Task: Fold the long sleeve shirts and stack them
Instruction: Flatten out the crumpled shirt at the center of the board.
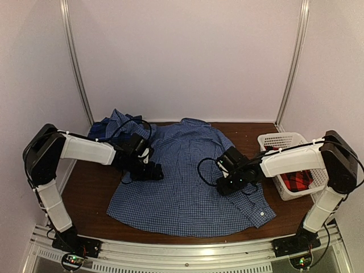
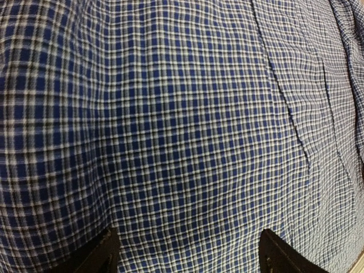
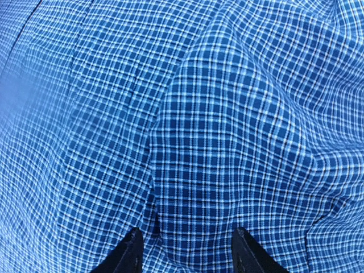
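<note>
Showing a dark brown wooden table (image 1: 91, 190) enclosed by plain white walls (image 1: 187, 57), with slim metal uprights (image 1: 77, 62) at the rear corners and a ridged aluminium rail (image 1: 187, 250) along the bottom edge of the frame.

- **Centre:** blue-and-white check shirt (image 1: 182, 199) spread flat on the wood, buttoned edge toward lower right.
- **Upper left, behind the left arm:** darker blue plaid shirt (image 1: 108, 128), bunched, just beside the spread one.
- **Right edge:** white slatted basket (image 1: 278, 139) containing the red-and-black plaid shirt (image 1: 298, 181).
- **Left gripper (image 2: 187, 253):** held low over the left part of the check shirt. Jaws spread wide, smooth cloth beneath, nothing pinched.
- **Right gripper (image 3: 189, 250):** held low over the right part. Jaws roughly halfway apart, fingertips (image 3: 133, 253) astride a raised fold of the same shirt, fold not visibly clamped.
</note>
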Tool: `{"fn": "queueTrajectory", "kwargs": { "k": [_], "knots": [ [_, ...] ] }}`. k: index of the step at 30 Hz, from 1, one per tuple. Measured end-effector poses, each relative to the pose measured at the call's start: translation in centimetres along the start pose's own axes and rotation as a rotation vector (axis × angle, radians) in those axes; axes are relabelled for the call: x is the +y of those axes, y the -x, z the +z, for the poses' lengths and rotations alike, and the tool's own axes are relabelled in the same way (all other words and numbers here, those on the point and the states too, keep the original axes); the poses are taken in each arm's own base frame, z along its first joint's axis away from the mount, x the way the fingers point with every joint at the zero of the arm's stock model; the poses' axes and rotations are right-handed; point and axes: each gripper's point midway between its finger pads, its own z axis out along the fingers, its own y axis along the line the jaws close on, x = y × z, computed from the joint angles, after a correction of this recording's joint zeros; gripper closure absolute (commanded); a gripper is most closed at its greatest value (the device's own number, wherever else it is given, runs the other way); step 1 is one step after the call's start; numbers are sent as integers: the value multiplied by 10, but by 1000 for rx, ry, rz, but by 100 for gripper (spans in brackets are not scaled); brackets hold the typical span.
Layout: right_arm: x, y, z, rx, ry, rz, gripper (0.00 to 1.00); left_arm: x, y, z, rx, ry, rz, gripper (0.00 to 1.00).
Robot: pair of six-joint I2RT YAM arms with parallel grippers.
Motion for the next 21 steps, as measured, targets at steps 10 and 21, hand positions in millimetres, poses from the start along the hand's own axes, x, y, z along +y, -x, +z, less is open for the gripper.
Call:
{"fn": "queueTrajectory", "kwargs": {
  "k": [10, 21],
  "knots": [
    [-17, 1, 0, -11, -79, 19, 100, 22, -4, -9, -23, 38, -26, 13],
    [-84, 22, -25, -52, -224, 151, 100, 44, -3, -17, -55, 54, -63, 14]
  ]
}}
